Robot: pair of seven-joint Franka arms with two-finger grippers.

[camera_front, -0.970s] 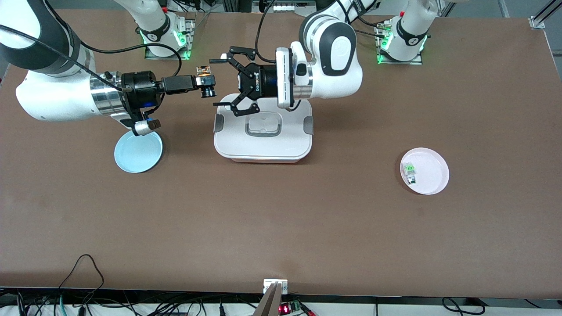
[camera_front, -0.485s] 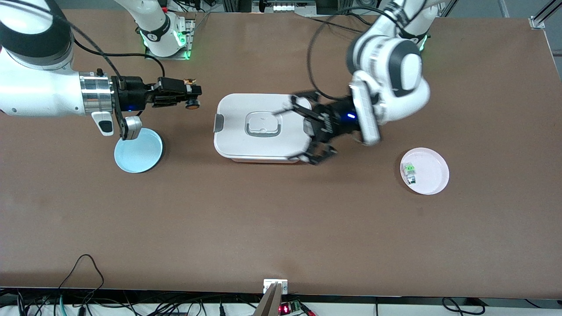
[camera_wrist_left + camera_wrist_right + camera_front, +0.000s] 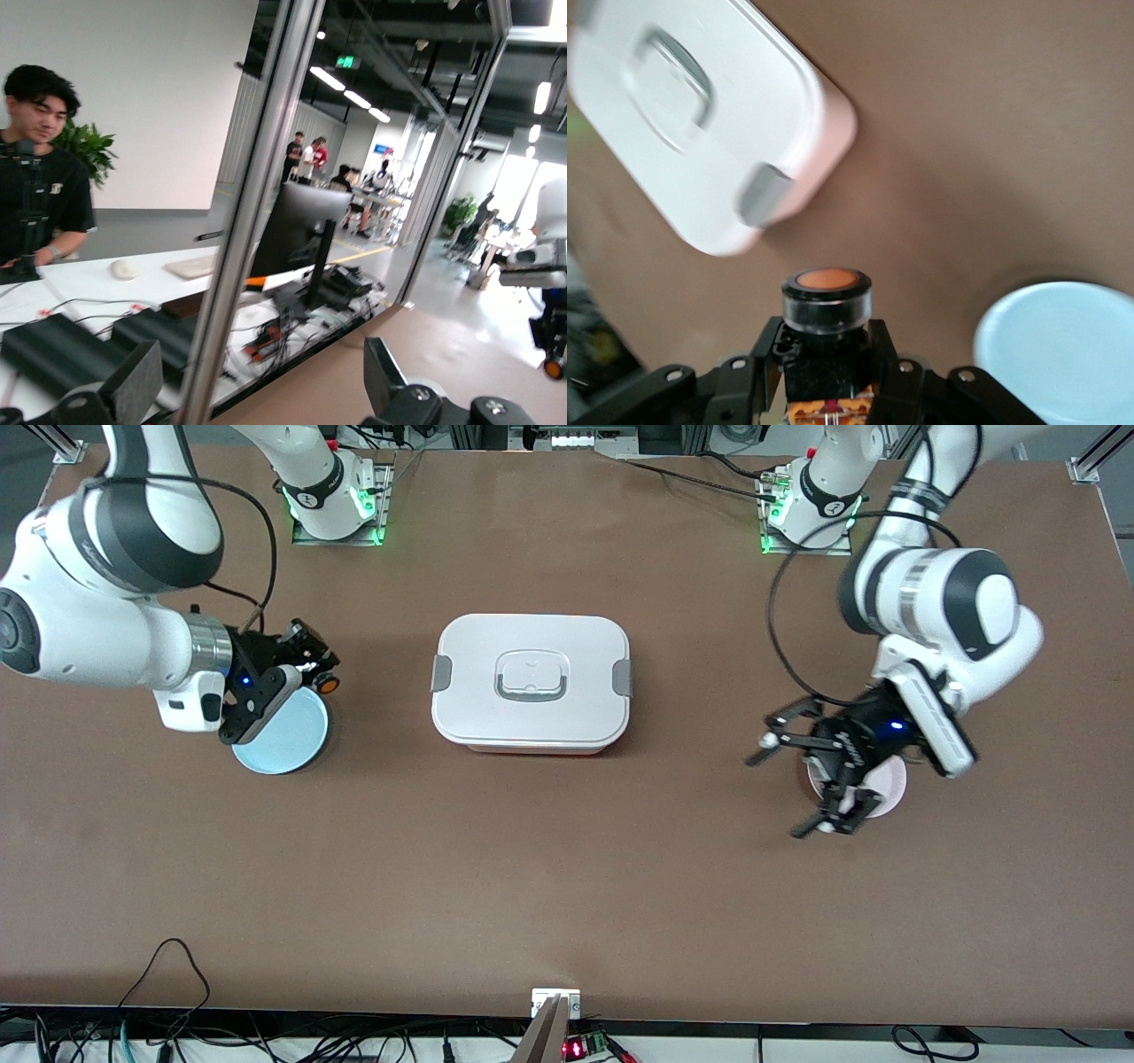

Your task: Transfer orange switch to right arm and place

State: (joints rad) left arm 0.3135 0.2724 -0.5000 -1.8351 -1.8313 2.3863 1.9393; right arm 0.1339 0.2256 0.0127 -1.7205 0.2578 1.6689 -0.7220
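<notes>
My right gripper (image 3: 312, 670) is shut on the orange switch (image 3: 328, 684) and holds it high above the table near the farther rim of the light blue plate (image 3: 282, 737). In the right wrist view the switch (image 3: 827, 301) sits between the black fingers (image 3: 766, 354), with its round orange cap pointing outward, and my right gripper (image 3: 827, 345) grips its black body. My left gripper (image 3: 775, 795) is open and empty and hangs over the edge of the pale pink plate (image 3: 889, 786). In the left wrist view my left gripper (image 3: 257, 381) faces out into the room.
A white lidded box (image 3: 530, 682) with grey clips stands mid-table between the two plates; it also shows in the right wrist view (image 3: 691, 115). The blue plate (image 3: 1063, 354) lies beside the switch there. The left gripper hides whatever lies on the pink plate.
The left arm swung away from the white box to over the pink plate, still open. The right gripper carried the switch down and back to the blue plate's rim.
</notes>
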